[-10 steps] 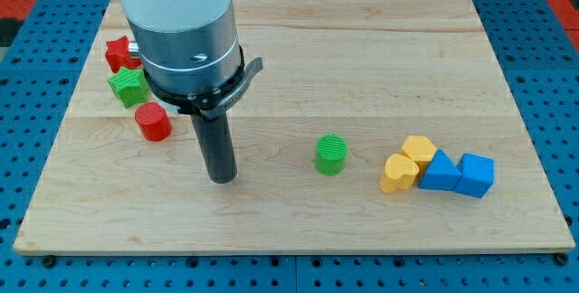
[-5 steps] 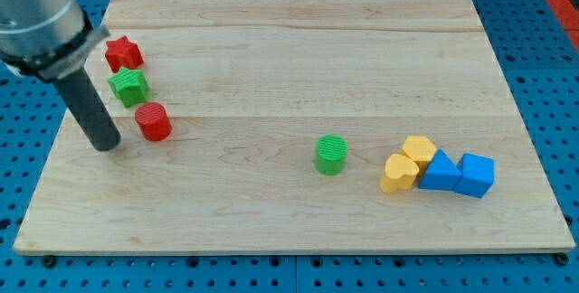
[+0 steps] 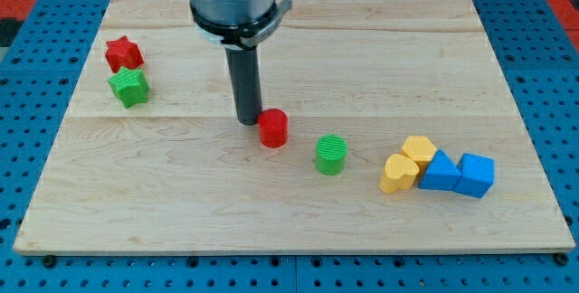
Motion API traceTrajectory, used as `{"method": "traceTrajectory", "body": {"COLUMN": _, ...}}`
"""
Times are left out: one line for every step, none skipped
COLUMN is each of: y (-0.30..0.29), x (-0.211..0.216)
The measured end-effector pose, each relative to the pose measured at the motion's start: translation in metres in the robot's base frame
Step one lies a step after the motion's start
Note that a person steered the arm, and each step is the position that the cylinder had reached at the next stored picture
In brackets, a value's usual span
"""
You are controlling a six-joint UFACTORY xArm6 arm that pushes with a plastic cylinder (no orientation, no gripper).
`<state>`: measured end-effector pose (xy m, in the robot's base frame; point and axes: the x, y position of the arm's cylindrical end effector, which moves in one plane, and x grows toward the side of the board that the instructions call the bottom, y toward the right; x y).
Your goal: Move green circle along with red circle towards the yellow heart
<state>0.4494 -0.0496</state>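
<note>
The green circle (image 3: 331,155) stands on the wooden board (image 3: 298,212) right of centre. The red circle (image 3: 273,128) stands a short way to its upper left. The yellow heart (image 3: 398,173) lies further to the view's right, beside a yellow block (image 3: 419,151). My tip (image 3: 247,120) is on the board just left of the red circle, touching or almost touching it. The rod rises from there to the arm's grey cylinder at the view's top.
A blue triangle (image 3: 441,171) and a blue cube (image 3: 476,175) sit right of the yellow heart. A red star (image 3: 123,54) and a green star (image 3: 129,87) sit at the board's upper left. The board lies on a blue pegboard table.
The red circle has been pushed from the left, near the green star, rightward to near the green circle. My tip swung from the middle to the far left, then followed to the red circle.
</note>
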Motion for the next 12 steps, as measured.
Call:
{"method": "traceTrajectory", "body": {"y": 0.016, "x": 0.001}}
{"method": "traceTrajectory", "body": {"y": 0.025, "x": 0.002}}
{"method": "traceTrajectory", "body": {"y": 0.030, "x": 0.007}}
{"method": "traceTrajectory", "body": {"y": 0.028, "x": 0.014}}
{"method": "traceTrajectory", "body": {"y": 0.029, "x": 0.026}}
{"method": "traceTrajectory", "body": {"y": 0.029, "x": 0.038}}
{"method": "traceTrajectory", "body": {"y": 0.031, "x": 0.047}}
{"method": "traceTrajectory", "body": {"y": 0.048, "x": 0.048}}
{"method": "traceTrajectory", "body": {"y": 0.055, "x": 0.048}}
{"method": "traceTrajectory", "body": {"y": 0.072, "x": 0.048}}
{"method": "traceTrajectory", "body": {"y": 0.054, "x": 0.047}}
{"method": "traceTrajectory", "body": {"y": 0.015, "x": 0.031}}
